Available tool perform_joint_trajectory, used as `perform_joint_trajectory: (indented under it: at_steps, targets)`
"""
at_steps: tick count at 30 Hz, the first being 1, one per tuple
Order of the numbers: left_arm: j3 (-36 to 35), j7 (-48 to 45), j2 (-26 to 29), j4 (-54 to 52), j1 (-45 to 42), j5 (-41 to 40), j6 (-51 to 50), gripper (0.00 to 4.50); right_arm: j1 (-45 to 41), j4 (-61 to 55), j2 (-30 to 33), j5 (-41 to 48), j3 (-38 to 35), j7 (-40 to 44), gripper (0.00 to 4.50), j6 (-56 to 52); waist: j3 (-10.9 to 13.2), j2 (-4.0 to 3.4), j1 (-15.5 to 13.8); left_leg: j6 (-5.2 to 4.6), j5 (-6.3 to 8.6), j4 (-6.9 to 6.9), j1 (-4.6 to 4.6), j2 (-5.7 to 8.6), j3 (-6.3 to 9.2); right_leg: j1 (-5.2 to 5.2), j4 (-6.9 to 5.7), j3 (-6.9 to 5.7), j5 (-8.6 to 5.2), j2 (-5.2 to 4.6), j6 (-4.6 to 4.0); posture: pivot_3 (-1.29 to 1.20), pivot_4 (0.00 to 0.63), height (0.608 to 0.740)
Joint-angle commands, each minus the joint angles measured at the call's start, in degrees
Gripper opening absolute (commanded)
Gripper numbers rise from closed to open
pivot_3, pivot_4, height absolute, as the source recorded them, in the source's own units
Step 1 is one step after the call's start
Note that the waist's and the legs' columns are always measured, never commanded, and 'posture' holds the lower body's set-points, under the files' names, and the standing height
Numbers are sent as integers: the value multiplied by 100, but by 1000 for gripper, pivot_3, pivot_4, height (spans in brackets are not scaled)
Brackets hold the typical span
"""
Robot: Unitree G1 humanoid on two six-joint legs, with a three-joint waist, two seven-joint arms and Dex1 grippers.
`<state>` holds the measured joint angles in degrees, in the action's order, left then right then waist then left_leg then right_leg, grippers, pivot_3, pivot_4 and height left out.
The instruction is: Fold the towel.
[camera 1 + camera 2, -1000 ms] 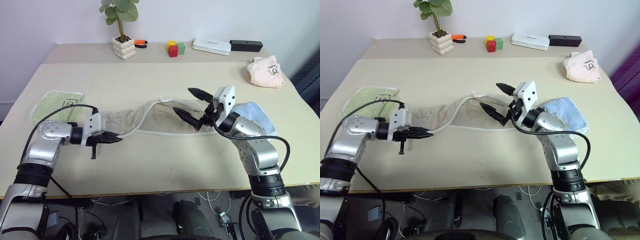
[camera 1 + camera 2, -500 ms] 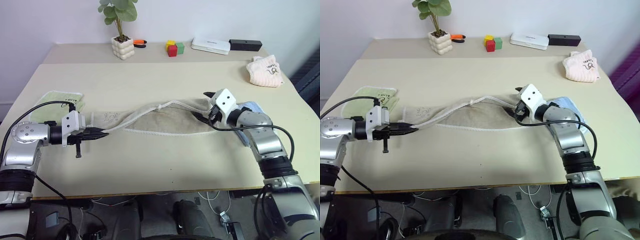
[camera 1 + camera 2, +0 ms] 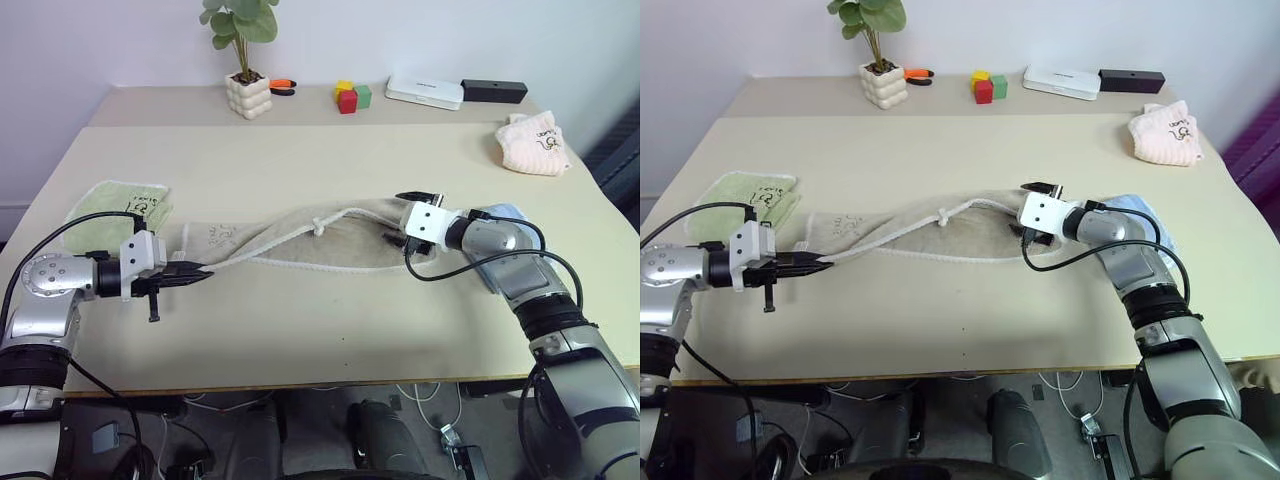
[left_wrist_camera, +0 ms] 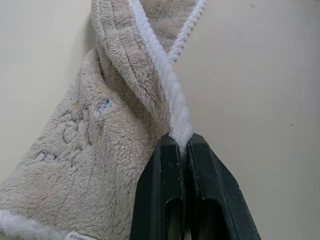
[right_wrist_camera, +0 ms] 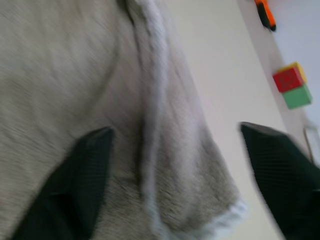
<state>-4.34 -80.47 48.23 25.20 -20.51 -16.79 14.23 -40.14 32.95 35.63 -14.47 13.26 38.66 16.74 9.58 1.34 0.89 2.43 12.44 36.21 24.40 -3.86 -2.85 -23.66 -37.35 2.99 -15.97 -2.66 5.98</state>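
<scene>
Left wrist view — left end effector (image 4: 184,142) pinches the towel's (image 4: 100,145) edging.

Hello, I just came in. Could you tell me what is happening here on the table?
A humanoid robot is working on a beige towel that lies stretched and twisted across the table. Its left gripper is shut on the towel's white edging at one end. Its right gripper is open over the other end, fingers either side of the cloth, not yet gripping.

towel (image 3: 330,240) | beige, white-edged | twisted lengthwise, stretched | table centre
</scene>
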Motion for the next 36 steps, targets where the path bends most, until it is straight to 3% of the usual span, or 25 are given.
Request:
perform_joint_trajectory:
  at_steps: [1,5,17,20,24,36]
  targets:
    - [-206,-49,83,21,53,-122,126,0,-217,230,46,-234,40,-197,2177,159,0,0,5,0,0,-1,0,0,0,0,0,0,0,0,0,0,150,740]
    - [-234,-66,94,59,95,-127,176,0,-272,394,23,-351,77,-278,122,296,0,0,13,0,0,-3,0,0,0,-2,-1,0,0,1,1,0,150,740]
    - [-205,-79,11,266,3,-72,315,0,-249,346,31,-75,-36,93,44,308,0,0,13,0,0,-1,-1,0,-1,-1,-4,1,0,1,1,0,150,740]
    - [-191,-89,5,321,-16,-65,358,0,-208,266,23,99,-93,261,768,201,0,0,13,0,0,-1,-1,0,-1,-1,-5,1,1,1,1,0,150,740]
    - [-175,-100,0,352,-25,-56,392,0,-206,235,91,-173,-2,-19,2691,325,0,0,12,0,0,-1,-1,0,0,-1,-7,0,1,1,1,0,150,740]
    - [-185,-78,-3,251,62,-82,386,0,-435,752,147,-700,142,-438,2691,327,0,-1,15,0,0,0,-1,0,-2,-2,-8,1,0,0,1,0,150,740]
